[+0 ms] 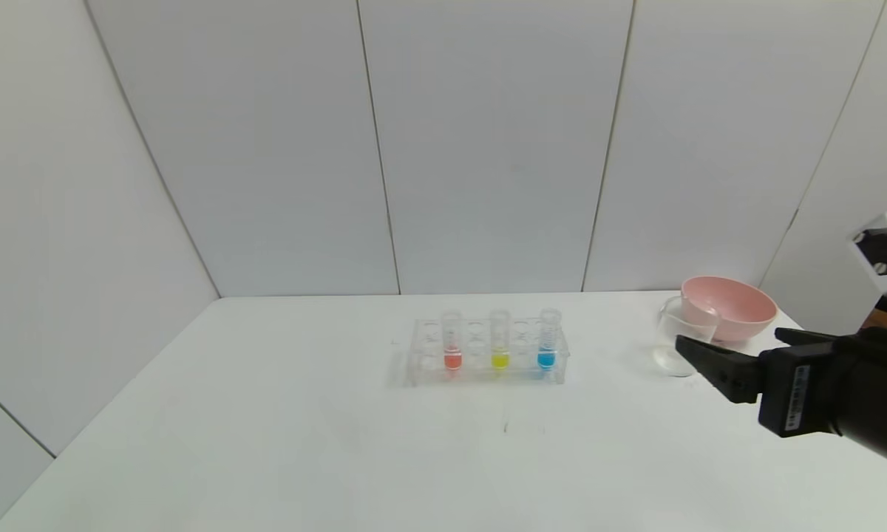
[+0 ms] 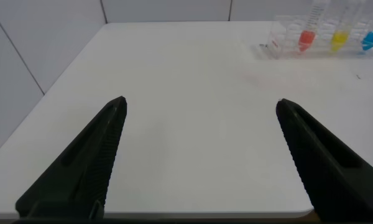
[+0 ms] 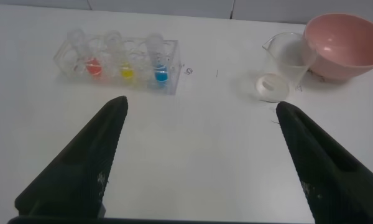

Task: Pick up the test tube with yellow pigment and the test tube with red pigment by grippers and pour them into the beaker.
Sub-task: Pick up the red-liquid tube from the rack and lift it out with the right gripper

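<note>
The test tube with red pigment (image 1: pixel 452 346) and the test tube with yellow pigment (image 1: pixel 500 346) stand upright in a clear rack (image 1: pixel 421 369) at mid-table. The beaker (image 1: pixel 673 347) stands empty to the rack's right. My right gripper (image 1: pixel 728 338) is open and empty above the table, well short of the beaker. Its wrist view shows the red tube (image 3: pixel 92 64), the yellow tube (image 3: pixel 127 70) and the beaker (image 3: pixel 285 62) beyond the right gripper (image 3: pixel 201 102). My left gripper (image 2: pixel 201 102) is open and empty over the table's near left part, far from the red tube (image 2: pixel 306 38) and the yellow tube (image 2: pixel 339 38).
A blue-tipped tube (image 1: pixel 547 346) stands in the same rack, right of the yellow one. A pink bowl (image 1: pixel 732 307) sits just behind the beaker at the far right. White wall panels close off the back and left of the table.
</note>
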Controlling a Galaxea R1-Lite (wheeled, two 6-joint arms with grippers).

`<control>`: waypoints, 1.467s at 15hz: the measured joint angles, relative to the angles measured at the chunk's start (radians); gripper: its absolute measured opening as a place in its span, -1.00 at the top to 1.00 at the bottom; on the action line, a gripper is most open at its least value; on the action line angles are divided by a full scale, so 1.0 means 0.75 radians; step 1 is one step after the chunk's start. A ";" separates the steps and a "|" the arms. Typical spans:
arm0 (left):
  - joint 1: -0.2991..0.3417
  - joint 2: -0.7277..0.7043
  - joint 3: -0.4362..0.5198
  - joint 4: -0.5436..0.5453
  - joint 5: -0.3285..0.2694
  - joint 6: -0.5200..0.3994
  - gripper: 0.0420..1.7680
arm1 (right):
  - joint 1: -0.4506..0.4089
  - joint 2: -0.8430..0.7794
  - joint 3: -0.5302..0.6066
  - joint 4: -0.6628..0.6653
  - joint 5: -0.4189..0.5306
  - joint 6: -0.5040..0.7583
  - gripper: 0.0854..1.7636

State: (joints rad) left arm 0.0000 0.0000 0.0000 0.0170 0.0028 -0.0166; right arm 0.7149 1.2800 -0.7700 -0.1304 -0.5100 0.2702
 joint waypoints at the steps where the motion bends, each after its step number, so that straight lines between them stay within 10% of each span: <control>1: 0.000 0.000 0.000 0.000 0.000 0.000 -0.94 | 0.050 0.041 -0.014 0.001 -0.026 0.058 -0.94; 9: 0.000 0.000 0.000 -0.001 0.000 0.001 -0.94 | 0.313 0.436 -0.212 0.000 -0.112 0.230 -0.94; 22: 0.000 0.000 0.000 -0.001 -0.001 0.000 -0.94 | 0.369 1.134 -1.001 0.149 -0.112 0.219 -0.94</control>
State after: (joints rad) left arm 0.0000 0.0000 0.0000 0.0166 0.0023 -0.0166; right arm 0.9919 2.1302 -1.5206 -0.0185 -0.5943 0.4347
